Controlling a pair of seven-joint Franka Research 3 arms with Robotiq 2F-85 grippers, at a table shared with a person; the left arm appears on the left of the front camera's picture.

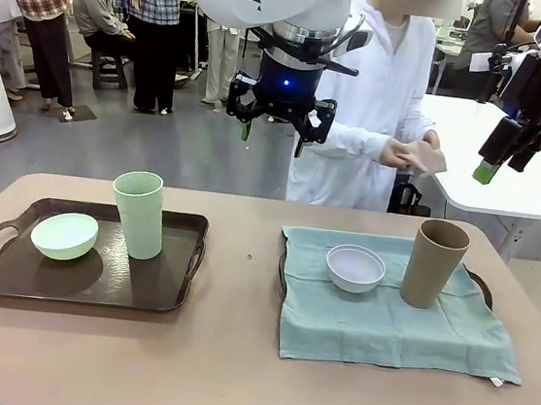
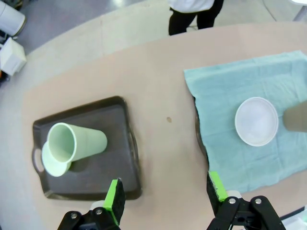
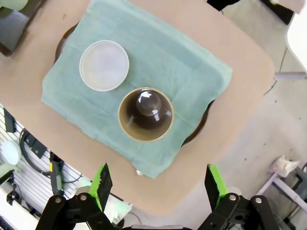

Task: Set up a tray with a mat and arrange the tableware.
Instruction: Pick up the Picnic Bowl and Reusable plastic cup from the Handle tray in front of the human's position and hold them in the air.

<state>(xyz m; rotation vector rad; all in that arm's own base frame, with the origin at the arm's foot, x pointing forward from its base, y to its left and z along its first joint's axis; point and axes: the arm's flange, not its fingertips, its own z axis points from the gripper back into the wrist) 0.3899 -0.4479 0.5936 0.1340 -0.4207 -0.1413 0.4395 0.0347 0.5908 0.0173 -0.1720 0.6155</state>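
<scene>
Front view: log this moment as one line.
left gripper: open, empty, raised | right gripper: open, empty, raised | bare tray: pale green bowl, pale green cup | mat over other tray: white bowl, brown cup

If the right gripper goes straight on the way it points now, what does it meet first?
Probably the tall brown cup, standing upright on the green mat almost directly under the right gripper; depth is unclear.

Tan table (image 1: 231,374), rounded corners. L side: dark tray (image 1: 125,282) w/ handles, flat on top. R side: 2nd tray (image 1: 484,287), mostly under teal mat (image 1: 382,337); mat's near edge spills onto table. Trays apart.
</scene>
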